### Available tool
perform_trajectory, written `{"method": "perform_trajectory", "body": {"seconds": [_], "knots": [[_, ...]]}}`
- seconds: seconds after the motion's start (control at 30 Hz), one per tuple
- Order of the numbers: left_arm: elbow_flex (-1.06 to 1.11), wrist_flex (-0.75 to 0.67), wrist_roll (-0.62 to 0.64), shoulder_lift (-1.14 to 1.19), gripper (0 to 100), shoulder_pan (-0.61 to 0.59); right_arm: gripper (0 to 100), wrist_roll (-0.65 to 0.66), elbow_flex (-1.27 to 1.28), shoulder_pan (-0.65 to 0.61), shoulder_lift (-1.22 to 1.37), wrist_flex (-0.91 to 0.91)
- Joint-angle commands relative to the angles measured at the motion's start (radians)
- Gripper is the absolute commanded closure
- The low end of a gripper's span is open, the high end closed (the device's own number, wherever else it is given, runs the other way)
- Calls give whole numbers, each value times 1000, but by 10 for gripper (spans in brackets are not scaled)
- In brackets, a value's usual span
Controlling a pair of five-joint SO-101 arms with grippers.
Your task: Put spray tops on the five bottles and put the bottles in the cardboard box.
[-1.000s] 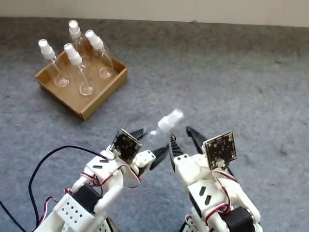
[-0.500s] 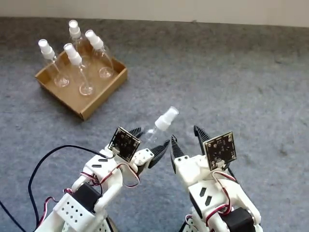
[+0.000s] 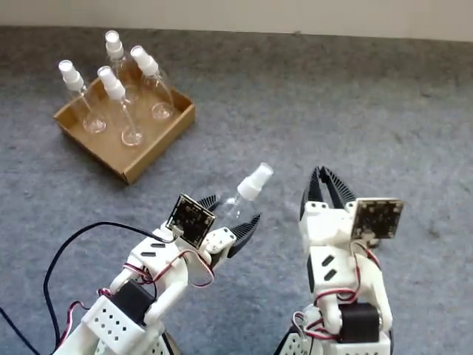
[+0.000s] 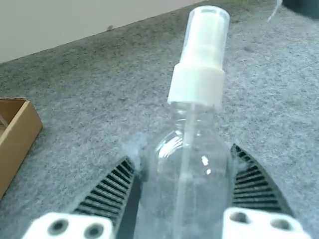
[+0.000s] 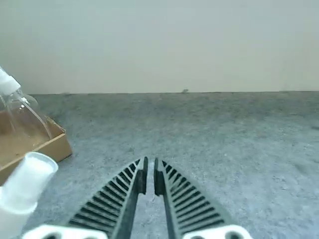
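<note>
My left gripper (image 3: 228,214) is shut on a clear bottle (image 3: 235,205) that leans up and to the right, with a white spray top (image 3: 254,181) on its neck. The left wrist view has the bottle (image 4: 187,169) between the black fingers (image 4: 107,191), spray top (image 4: 199,59) above. My right gripper (image 3: 326,186) hovers to the right of the bottle, apart from it, jaws shut and empty (image 5: 149,167). The cardboard box (image 3: 151,159) sits at the far left with several capped bottles (image 3: 122,103) standing in it.
Grey carpet covers the whole table, with open room in the middle and on the right. A pale wall (image 5: 159,45) runs along the far edge. A black cable (image 3: 74,240) loops beside the left arm's base.
The right gripper has drawn away from the spray top, swung to the right and shut. The left gripper has kept hold of the bottle, which shifted slightly.
</note>
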Motion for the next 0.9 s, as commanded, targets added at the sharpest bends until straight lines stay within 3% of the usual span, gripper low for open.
{"method": "perform_trajectory", "body": {"seconds": [0.0,0.17,0.37,0.87], "knots": [[-13,-31,11,-13,892,82,992,15,67,15,-8,-127],[-12,-31,11,-13,892,96,993,74,197,-2,-8,-257],[5,-31,11,-13,892,96,993,149,194,-139,-10,-263],[8,-31,11,-13,892,87,993,155,127,-269,-10,-262]]}}
